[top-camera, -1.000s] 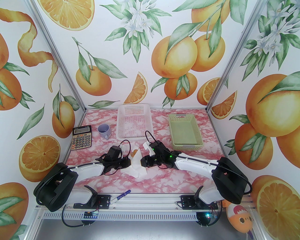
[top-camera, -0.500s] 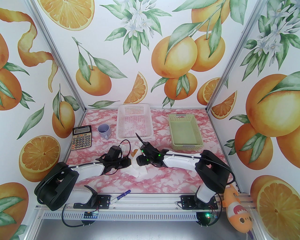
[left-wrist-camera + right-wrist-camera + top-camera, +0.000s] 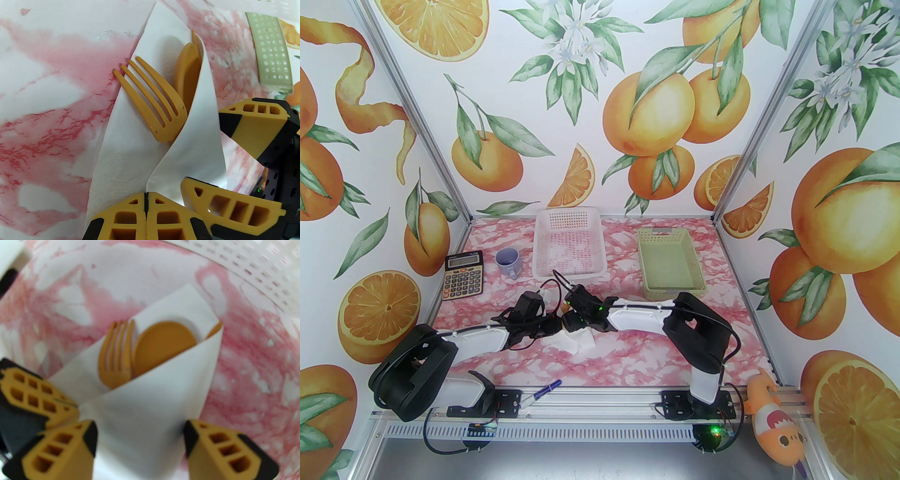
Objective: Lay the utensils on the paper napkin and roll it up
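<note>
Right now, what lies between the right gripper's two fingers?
The napkin, wrapped over the fork and spoon, lies between the fingers of the right gripper, in the right wrist view.

High rear view looks down; 2 close wrist views share the napkin.

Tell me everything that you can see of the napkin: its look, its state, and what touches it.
The napkin is thin white paper with a fine dotted embossing. It lies on the pink marbled table, partly rolled: its right side stands up and curls over the fork and spoon, whose heads show at the open far end. The left gripper is shut on its near edge. The right gripper is open, one finger on each side of the raised fold.
</note>
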Tool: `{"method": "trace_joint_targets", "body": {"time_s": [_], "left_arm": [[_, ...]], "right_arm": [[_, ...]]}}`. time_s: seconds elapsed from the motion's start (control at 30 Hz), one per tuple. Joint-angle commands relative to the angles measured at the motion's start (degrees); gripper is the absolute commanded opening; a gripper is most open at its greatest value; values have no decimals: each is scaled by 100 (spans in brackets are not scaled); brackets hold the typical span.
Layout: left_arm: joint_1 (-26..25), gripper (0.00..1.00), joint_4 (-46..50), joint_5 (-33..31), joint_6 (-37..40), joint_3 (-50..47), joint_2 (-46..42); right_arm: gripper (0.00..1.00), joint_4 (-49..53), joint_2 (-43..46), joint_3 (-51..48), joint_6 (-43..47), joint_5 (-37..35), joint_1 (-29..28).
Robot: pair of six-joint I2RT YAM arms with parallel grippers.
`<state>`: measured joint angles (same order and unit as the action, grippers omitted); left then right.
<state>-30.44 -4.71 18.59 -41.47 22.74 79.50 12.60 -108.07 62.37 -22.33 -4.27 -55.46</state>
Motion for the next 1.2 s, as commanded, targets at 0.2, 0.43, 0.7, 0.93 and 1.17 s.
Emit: {"method": "trace_joint_targets", "body": {"time_s": [0.2,0.43,0.7,0.93,1.17], "left_arm": [[-21,0,293,-120,43,-200,21],[-17,0,344,-141,29,-200,-5],[-15,0,352,-141,32,-200,2],[-16,0,407,-169,59,-196,2],[-15,0,562,-253,139,-183,-47]], "right_arm": [[67,321,-42,-284,156,-453,-35],[70,490,45,-293,324,-823,-46],[74,551,113,-243,466,-1204,-106],[74,562,93,-251,399,-1141,-101],[71,656,258,-433,335,-992,-1]]}}
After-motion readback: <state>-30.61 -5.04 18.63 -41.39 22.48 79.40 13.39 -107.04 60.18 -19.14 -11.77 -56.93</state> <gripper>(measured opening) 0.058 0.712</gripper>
